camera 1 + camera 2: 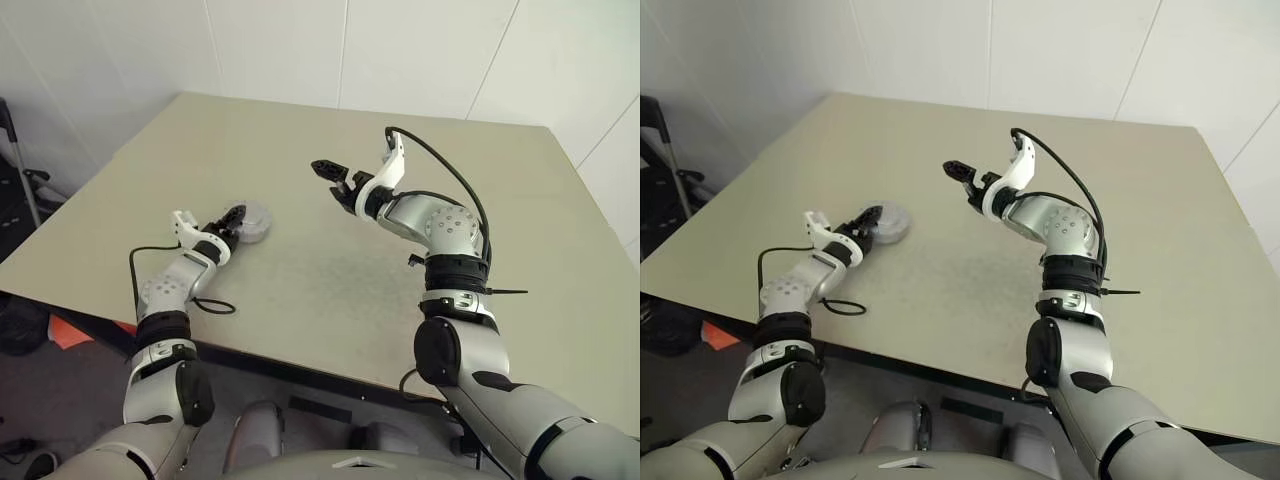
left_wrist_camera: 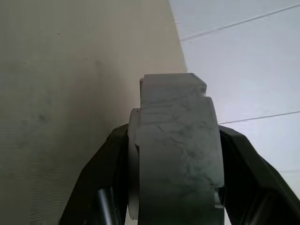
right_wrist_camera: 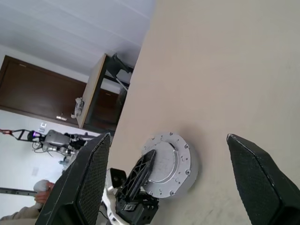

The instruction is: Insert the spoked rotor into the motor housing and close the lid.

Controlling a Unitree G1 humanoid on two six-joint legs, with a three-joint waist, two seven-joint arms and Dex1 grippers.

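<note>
The motor housing, a squat round grey metal piece, is low over the table's left side and tilted. Its flat lid, ringed with small holes, covers the face turned toward my right arm. My left gripper is shut on the housing, one black finger across the lid and the other behind it. In the left wrist view the housing sits edge-on between both fingers. My right gripper hangs open and empty above the table's middle, to the right of the housing. The spoked rotor is hidden.
A beige table carries the scene, with its front edge close to my arms. A black cable loops on the table beside my left forearm. White walls stand behind, and a dark chair frame is beyond the left edge.
</note>
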